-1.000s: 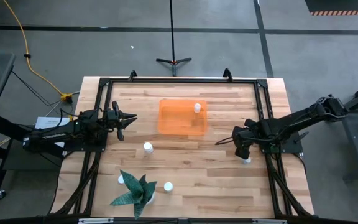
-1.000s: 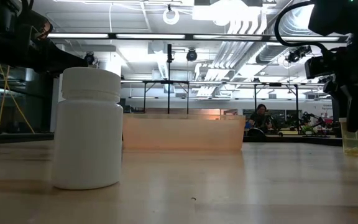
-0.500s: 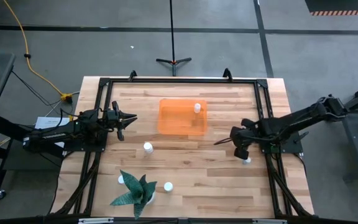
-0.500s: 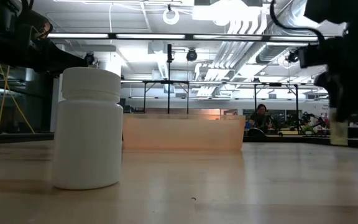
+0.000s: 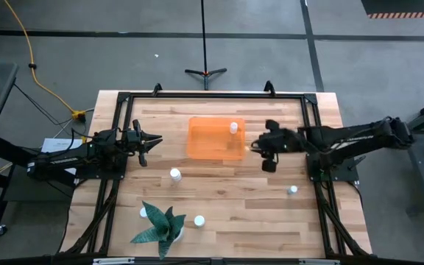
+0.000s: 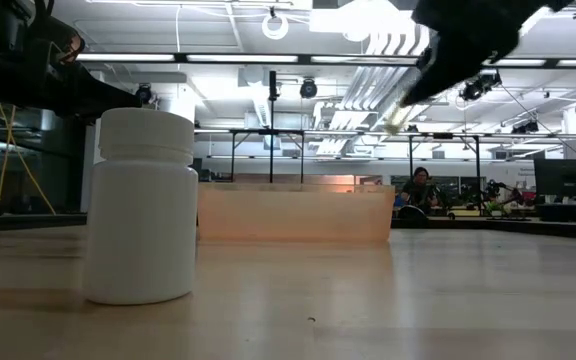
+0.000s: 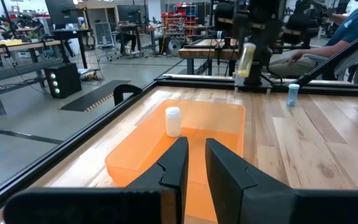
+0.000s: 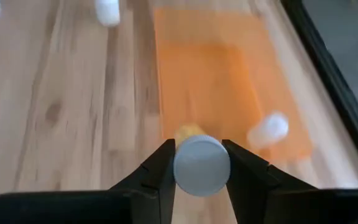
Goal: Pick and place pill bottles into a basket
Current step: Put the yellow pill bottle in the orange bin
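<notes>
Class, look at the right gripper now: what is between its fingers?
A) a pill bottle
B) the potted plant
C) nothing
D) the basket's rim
A: in the right wrist view the right gripper is clamped on a pill bottle, carried above the table near the orange basket.

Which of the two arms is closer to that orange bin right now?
The right. Its tool, holding a pill bottle, hangs just beside the basket's right edge. The left tool waits farther off to the basket's left, above bare table.
</notes>
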`<state>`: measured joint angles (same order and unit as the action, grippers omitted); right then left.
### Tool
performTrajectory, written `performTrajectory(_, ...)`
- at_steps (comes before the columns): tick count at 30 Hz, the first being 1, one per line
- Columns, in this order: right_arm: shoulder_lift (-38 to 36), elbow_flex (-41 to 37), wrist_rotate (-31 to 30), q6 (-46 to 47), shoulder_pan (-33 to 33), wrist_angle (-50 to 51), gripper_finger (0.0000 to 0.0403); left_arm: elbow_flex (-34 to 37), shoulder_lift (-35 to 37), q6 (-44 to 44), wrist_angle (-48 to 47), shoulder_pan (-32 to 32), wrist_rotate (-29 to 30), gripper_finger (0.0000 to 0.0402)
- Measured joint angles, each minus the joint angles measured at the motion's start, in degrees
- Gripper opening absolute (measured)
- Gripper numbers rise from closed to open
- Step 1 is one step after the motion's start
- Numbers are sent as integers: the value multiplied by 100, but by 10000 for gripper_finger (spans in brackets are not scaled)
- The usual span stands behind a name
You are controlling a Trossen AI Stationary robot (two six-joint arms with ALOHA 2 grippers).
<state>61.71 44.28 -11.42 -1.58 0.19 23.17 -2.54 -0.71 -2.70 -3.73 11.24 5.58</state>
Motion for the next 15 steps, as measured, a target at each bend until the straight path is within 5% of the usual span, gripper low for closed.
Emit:
performTrajectory(10, 1559, 753, 1149, -1111, -1208, -400, 113, 2, -1, -2, 0, -2, 0, 92)
performTrajectory(15, 2540, 1563, 1337, -1368, -1541, 245, 114, 0, 0, 0, 0, 0, 0, 92)
